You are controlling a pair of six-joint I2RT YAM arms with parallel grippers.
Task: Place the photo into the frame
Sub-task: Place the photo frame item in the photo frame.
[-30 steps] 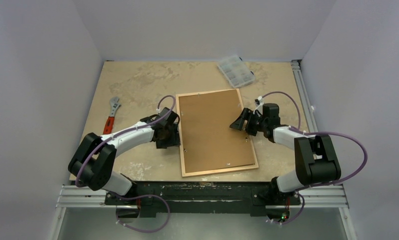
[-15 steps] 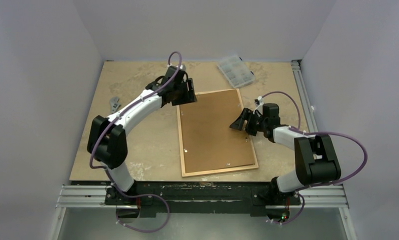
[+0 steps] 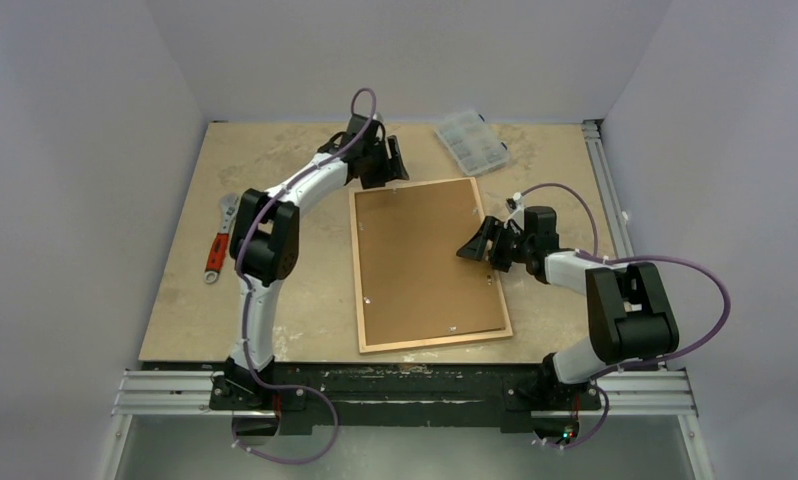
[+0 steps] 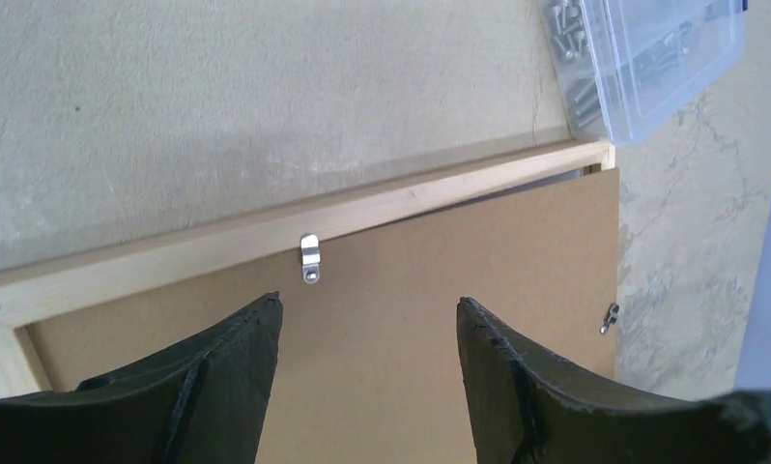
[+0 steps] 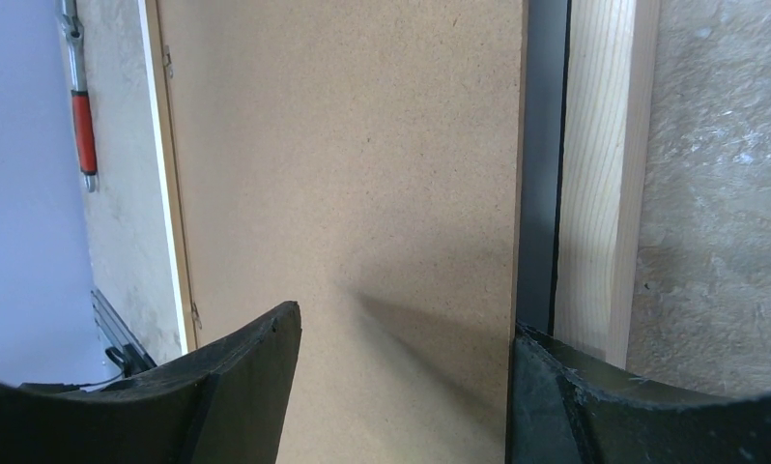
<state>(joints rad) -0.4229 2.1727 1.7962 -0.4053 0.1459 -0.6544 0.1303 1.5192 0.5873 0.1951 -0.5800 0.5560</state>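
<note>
Lying where: the frame (image 3: 358,270) rests back-up on the table (image 3: 275,160), in the middle of the overhead view, long sides running top to bottom of the picture.
Backing board: a brown backing board (image 3: 425,260) fills the frame; what lies under it cannot be seen.
Left gripper, place: the left gripper (image 3: 390,165) hangs at the frame's upper edge, toward its upper left corner.
Left gripper, state: its fingers are spread wide with nothing between them. In the left wrist view the left gripper (image 4: 367,304) looks down on the board, with the pale wooden rail of the frame (image 4: 411,196) crossing just above the fingertips.
Left gripper, contact: the tips are clear of the board.
Clips: a small metal clip (image 4: 309,259) sits on the rail's inner edge, above the gap between the fingers; a second clip (image 4: 609,317) shows at the board's right edge.
Right gripper, place: the right gripper (image 3: 472,245) is at the frame's right edge, about halfway down.
Right gripper, state: the jaws stand apart and pinch nothing. In the right wrist view the right gripper (image 5: 403,319) has one finger over the board and the other in the gap between the board and the rail of the frame (image 5: 599,174).
Edge gap: a dark strip (image 5: 541,145) separates board and rail there.
Nearby: a clear parts box (image 3: 470,140) lies just beyond the frame's upper right corner; a red-handled wrench (image 3: 220,235) lies well apart at centre left.
</note>
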